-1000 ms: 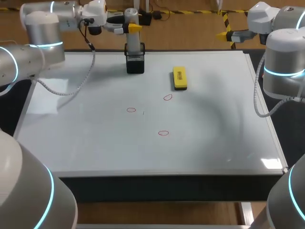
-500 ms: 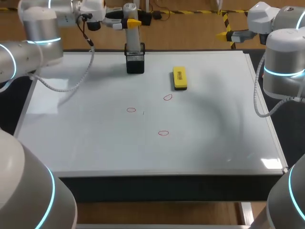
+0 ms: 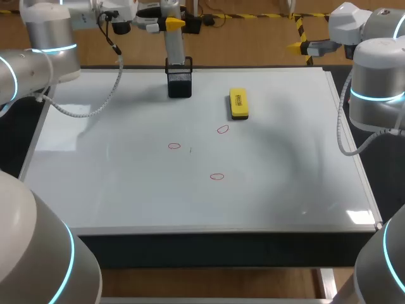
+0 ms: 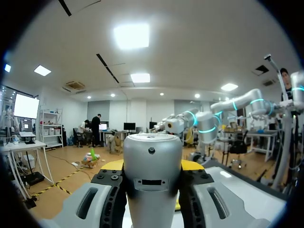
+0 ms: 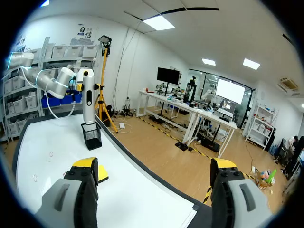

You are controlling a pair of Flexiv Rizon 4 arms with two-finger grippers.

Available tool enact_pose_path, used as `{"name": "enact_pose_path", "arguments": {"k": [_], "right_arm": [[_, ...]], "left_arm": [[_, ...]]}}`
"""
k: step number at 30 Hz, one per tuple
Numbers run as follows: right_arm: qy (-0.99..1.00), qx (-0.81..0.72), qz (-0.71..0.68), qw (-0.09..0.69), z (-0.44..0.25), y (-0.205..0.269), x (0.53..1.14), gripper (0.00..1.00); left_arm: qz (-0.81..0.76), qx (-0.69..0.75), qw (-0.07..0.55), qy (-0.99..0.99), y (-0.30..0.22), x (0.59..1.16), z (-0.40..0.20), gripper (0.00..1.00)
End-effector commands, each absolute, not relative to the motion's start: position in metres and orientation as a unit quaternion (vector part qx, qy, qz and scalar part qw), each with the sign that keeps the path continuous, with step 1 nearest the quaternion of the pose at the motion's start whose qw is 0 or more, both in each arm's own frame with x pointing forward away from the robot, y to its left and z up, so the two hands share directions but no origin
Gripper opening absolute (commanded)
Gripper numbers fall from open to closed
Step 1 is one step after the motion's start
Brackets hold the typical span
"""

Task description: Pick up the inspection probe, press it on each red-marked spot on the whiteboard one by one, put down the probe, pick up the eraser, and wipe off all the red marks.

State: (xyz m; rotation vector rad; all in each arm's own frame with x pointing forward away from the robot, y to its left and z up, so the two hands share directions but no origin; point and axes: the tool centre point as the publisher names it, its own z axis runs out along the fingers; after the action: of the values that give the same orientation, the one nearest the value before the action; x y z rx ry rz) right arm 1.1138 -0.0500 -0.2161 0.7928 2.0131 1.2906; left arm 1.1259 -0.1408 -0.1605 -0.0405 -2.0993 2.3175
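Your left pincer (image 3: 169, 23) is clamped on the inspection probe (image 3: 172, 44), upright over the holder (image 3: 180, 84) at the far edge of the surface (image 3: 285, 190). Your right pincer (image 5: 154, 167) gapes wide past the far right corner.

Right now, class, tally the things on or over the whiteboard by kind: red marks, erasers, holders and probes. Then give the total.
Red marks: 3
Yellow eraser: 1
Black mesh holder: 1
Inspection probe: 1
Total: 6
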Motion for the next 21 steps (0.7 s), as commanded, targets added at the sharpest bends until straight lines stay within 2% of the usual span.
{"name": "enact_pose_path", "arguments": {"k": [1, 21], "right_arm": [[0.761, 0.300, 0.488, 0.306, -0.216, -0.050, 1.114, 1.00], [0.761, 0.300, 0.488, 0.306, -0.216, -0.050, 1.114, 1.00]], "left_arm": [[0.740, -0.008, 0.000, -0.673, -0.133, 1.117, -0.154, 0.00], [0.723, 0.005, -0.025, -0.691, -0.081, 1.074, -0.160, 0.00]]}}
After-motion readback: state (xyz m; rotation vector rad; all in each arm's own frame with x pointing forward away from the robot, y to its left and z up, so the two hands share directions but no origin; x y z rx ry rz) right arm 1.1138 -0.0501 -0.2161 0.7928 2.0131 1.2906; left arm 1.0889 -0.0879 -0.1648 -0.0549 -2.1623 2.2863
